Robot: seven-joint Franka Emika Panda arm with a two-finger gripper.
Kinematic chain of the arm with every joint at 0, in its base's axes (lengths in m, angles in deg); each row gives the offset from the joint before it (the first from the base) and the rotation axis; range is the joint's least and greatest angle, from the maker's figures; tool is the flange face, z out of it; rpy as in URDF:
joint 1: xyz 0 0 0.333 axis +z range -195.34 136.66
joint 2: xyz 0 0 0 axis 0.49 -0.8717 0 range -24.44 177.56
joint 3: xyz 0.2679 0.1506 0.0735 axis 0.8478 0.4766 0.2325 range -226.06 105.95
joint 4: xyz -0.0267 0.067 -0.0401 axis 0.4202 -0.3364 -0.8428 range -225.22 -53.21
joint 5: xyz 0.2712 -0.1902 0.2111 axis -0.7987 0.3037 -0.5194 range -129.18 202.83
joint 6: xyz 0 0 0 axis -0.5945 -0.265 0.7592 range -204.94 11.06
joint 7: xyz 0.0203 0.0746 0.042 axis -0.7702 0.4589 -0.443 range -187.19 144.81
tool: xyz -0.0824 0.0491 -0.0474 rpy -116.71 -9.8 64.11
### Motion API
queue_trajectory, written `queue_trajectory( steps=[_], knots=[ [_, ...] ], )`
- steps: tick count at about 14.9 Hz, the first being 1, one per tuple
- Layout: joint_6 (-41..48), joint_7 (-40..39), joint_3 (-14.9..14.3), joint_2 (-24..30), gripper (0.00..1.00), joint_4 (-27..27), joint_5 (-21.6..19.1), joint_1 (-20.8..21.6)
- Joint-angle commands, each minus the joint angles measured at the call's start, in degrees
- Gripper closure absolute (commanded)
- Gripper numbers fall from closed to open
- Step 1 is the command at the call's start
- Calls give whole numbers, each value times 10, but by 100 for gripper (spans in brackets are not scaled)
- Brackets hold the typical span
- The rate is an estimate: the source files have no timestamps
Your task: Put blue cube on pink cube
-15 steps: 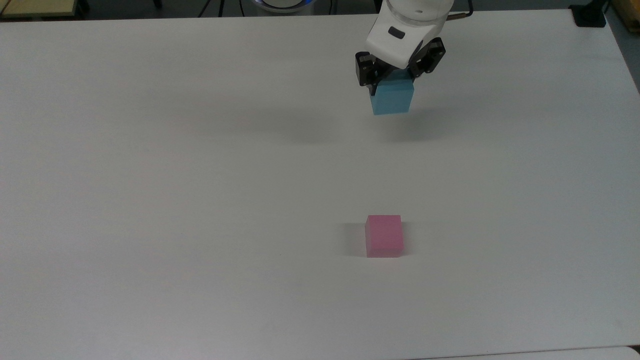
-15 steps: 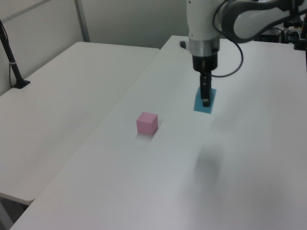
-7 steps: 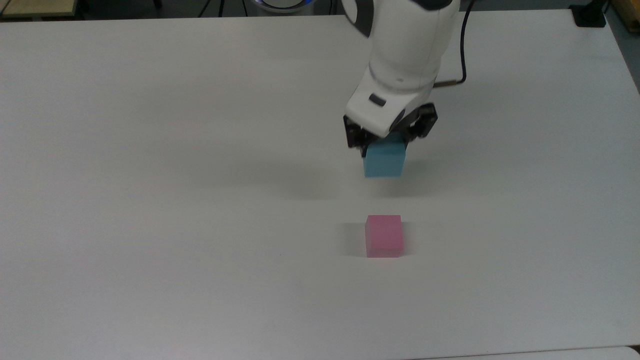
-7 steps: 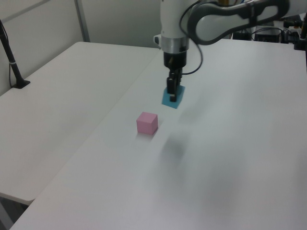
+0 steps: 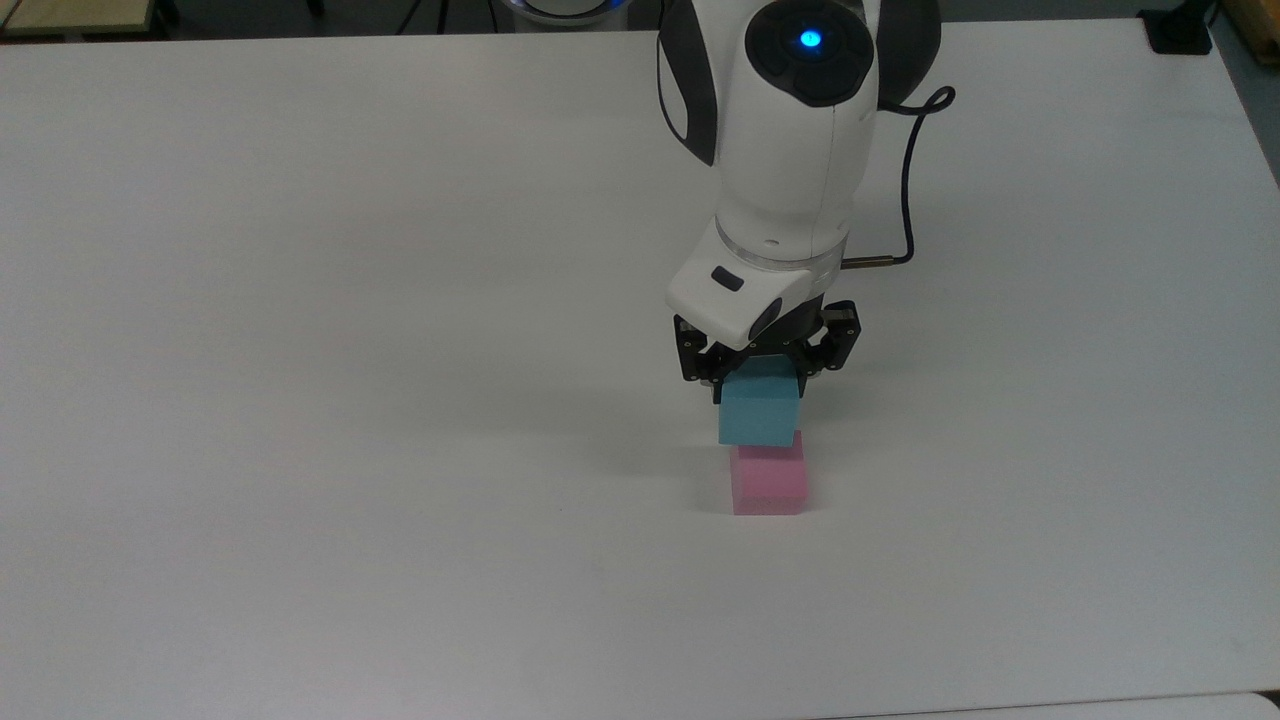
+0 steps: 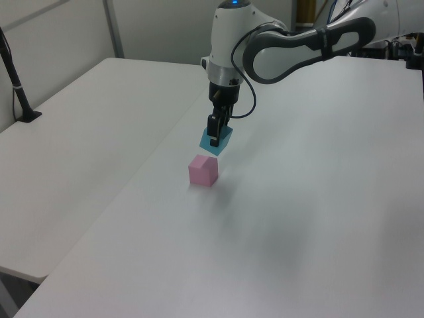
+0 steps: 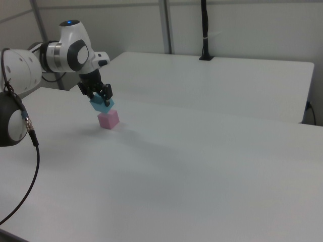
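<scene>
We have the blue cube [image 5: 758, 412] clamped in the gripper [image 5: 762, 372], one finger on each of two opposite side faces, and it hangs in the air just above the pink cube [image 5: 768, 482], which sits flat on the white table [image 5: 300, 400]. In the left view the blue cube [image 6: 216, 140] looks slightly tilted and sits up and a little to the left view's right of the pink cube [image 6: 203, 170], with a sliver of gap between them; the right view shows the same, blue cube [image 7: 102, 105] above and just to the right view's left of the pink cube [image 7: 108, 120]. We judge both cubes to be light and matte, probably a foam-like material that gives a little under pressure, so a side grip high on the block seems right and leaves the bottom face free to land. Being so light, the pink cube could slide or tip if we nudge it sideways, so we would want to square up and come straight down. Compared with a second ago, the arm has carried the blue cube across the table from well away to nearly over the pink cube, while the pink cube has not moved. The grip looks unchanged throughout.
</scene>
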Motion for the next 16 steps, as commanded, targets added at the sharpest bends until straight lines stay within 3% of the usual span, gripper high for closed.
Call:
queue_trajectory(
  steps=[1, 8, 11, 13, 16],
  knots=[
    [-24, 26, -6, -7, 29, 11, 14, 10],
    [-79, 34, -6, -35, 24, 11, 25, 21],
    [-78, 41, -6, -35, 13, 11, 25, 24],
    [-63, 44, -5, -21, 0, 9, 24, 23],
    [-26, 41, -6, 37, 0, -9, 21, 24]
  ],
)
